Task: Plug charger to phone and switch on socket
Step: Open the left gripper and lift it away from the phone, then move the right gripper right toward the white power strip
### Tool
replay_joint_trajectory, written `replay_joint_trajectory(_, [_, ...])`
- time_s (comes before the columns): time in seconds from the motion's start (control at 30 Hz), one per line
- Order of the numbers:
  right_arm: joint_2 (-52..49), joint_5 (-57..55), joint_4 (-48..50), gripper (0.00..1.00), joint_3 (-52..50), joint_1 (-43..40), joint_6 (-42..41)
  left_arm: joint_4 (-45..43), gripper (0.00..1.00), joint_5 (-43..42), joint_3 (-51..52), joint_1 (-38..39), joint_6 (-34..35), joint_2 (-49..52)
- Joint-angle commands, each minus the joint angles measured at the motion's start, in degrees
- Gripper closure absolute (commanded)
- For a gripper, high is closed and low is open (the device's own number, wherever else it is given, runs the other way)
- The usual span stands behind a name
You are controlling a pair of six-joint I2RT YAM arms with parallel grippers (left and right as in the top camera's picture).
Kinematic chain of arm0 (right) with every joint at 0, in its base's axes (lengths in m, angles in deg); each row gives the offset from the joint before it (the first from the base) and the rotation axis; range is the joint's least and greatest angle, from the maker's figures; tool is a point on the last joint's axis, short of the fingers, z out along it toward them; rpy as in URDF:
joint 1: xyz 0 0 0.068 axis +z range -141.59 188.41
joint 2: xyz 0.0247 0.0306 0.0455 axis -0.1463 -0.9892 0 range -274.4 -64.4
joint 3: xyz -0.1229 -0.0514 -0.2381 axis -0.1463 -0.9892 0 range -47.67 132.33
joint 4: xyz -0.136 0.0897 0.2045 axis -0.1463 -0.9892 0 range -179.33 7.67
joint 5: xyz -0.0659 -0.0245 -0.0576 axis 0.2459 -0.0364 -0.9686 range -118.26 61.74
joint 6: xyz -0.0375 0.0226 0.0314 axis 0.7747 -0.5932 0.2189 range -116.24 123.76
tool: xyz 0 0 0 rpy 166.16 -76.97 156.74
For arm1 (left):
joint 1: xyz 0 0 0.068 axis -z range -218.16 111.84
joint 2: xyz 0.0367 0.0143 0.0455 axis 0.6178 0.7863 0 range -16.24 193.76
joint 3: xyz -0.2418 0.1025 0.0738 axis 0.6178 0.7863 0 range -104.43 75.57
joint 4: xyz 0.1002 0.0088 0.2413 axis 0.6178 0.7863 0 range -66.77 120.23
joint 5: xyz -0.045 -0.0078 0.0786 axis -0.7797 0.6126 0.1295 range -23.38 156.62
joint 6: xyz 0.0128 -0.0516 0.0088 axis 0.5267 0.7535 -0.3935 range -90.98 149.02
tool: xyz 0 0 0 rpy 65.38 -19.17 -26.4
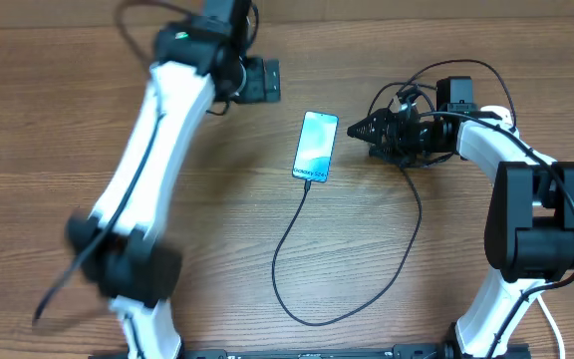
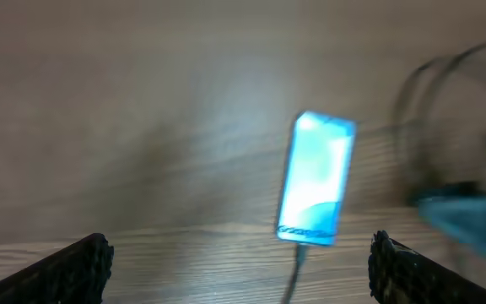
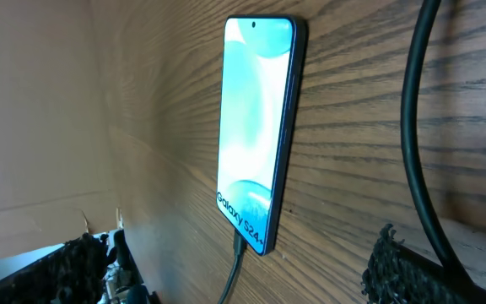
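The phone lies flat mid-table with its blue-teal screen lit; the right wrist view shows "Galaxy S24+" on it. The charger, a thin black cable, has its tip seated in the phone's lower end. It loops toward the front edge and back up under my right arm, and its plug is hidden. My right gripper is open and empty just right of the phone. My left gripper is open and empty, up and left of the phone. The socket is out of view.
The wooden table fills the views. Thick black arm cables loop round my right wrist, and one crosses the right wrist view. The left wrist view is blurred, with my right gripper showing as a teal smear.
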Motion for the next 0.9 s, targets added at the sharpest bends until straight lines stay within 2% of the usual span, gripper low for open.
replay_joint_trajectory(0.0, [0.26,-0.02,0.13,0.0,0.52,-0.17,0.46,0.52,0.0,5.33,-0.7,0.74,-1.7,-8.79])
replay_joint_trajectory(0.13, [0.26,0.0,0.07,0.0,0.52,-0.17,0.46,0.85,0.0,5.33,-0.7,0.74,-1.7,-12.31])
replay_joint_trajectory(0.4, [0.44,-1.29,-0.46,0.0,0.66,-0.17,0.26,2.03,0.0,5.31,-0.7,0.74,-1.68,-12.44])
replay_joint_trajectory(0.67, [3.1,-23.5,-18.36,0.0,9.53,-0.17,-0.22,2.03,0.0,5.31,-0.7,0.74,-1.68,-12.44])
replay_joint_trajectory(0.87, [6.12,-25.7,-27.65,0.0,20.96,-0.17,-0.15,2.03,0.0,5.29,-0.7,0.63,-1.68,-12.44])
